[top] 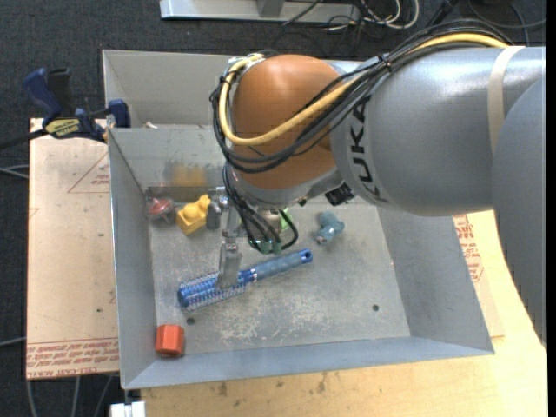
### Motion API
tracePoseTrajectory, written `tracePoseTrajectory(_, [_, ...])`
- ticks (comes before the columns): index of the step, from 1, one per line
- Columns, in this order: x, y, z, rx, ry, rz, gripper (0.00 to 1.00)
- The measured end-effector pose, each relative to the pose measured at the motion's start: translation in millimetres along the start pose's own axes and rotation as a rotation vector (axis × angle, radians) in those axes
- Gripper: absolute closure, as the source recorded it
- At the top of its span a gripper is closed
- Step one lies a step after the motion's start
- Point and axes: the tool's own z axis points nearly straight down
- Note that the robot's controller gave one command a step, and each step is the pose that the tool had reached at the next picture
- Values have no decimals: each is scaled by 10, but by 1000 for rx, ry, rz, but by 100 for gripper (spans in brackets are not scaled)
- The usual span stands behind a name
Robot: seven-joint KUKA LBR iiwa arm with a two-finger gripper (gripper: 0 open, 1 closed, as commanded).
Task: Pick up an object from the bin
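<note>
My gripper (229,274) hangs below the arm's orange cover in the middle of the bin. Its tip comes down on a blue brush (261,274) that lies slantwise on the bin floor, close to where the handle meets the bristled head. Whether it touches the brush I cannot tell. A yellow blocky toy (193,215) lies just to the gripper's upper left. A small green thing (280,231) sits right beside the gripper, partly hidden by cables.
A pale blue-grey piece (328,228) lies to the right of the gripper. A small reddish thing (160,207) rests by the left wall. An orange-red cylinder (169,340) stands in the front left corner. The arm covers the bin's back right.
</note>
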Motion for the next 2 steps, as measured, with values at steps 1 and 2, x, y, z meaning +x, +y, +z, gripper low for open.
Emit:
tracePoseTrajectory(1, [100,-413,1594,1,0,-135,0])
tracePoseTrajectory(2, [82,-349,1229,-2,-12,-156,0])
